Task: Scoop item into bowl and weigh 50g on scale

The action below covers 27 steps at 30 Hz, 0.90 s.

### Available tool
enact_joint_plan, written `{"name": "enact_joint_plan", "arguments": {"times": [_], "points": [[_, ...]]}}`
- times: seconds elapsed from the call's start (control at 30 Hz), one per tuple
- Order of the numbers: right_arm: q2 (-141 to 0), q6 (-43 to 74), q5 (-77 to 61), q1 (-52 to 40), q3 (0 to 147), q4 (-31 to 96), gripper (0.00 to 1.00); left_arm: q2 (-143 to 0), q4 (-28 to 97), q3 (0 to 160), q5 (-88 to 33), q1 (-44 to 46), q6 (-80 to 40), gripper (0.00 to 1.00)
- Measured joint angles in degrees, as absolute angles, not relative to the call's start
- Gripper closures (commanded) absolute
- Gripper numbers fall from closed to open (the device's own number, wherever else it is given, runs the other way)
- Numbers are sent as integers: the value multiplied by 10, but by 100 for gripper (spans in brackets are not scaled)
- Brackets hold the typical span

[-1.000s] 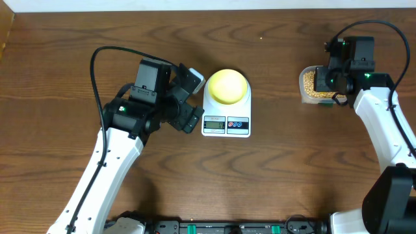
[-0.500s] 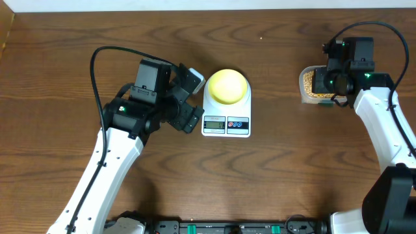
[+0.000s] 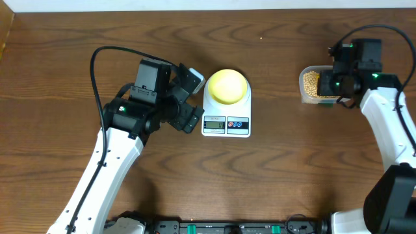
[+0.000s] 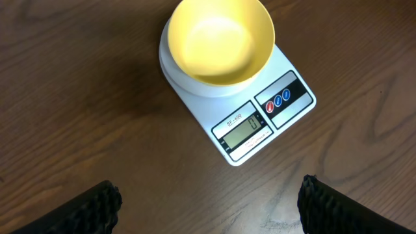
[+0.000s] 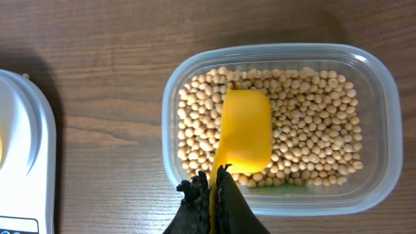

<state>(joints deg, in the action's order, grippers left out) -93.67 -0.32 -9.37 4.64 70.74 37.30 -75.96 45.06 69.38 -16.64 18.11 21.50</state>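
The right gripper [image 5: 211,188] is clamped on the handle of the scoop [image 5: 246,136], whose long axis runs straight out from the jaws, its empty cup pointing away over the beans [image 5: 312,130] in the tub [image 5: 385,130], while the left gripper [image 4: 211,198] hangs wide open and empty near the scale [image 4: 260,123], which carries the bowl [image 4: 220,39].

Wood table [image 3: 292,169] — white scale [image 3: 226,124], tub [image 3: 302,83] (clear plastic)

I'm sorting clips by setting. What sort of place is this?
Likely a robot lab bench, not a kitchen: a wooden table with robot arms mounted at its near edge, and only a scale carrying a bowl and a tub of beans.
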Motion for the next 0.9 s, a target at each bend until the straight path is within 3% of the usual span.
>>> {"name": "enact_joint_plan", "arguments": {"times": [0.5,0.9], "points": [[-966,-37,-267,159,707,376,99,-760,451,694,-166,181,215,11],[-979,-42,-312,170,707,372,99,-760,451,694,-166,181,215,11]]}}
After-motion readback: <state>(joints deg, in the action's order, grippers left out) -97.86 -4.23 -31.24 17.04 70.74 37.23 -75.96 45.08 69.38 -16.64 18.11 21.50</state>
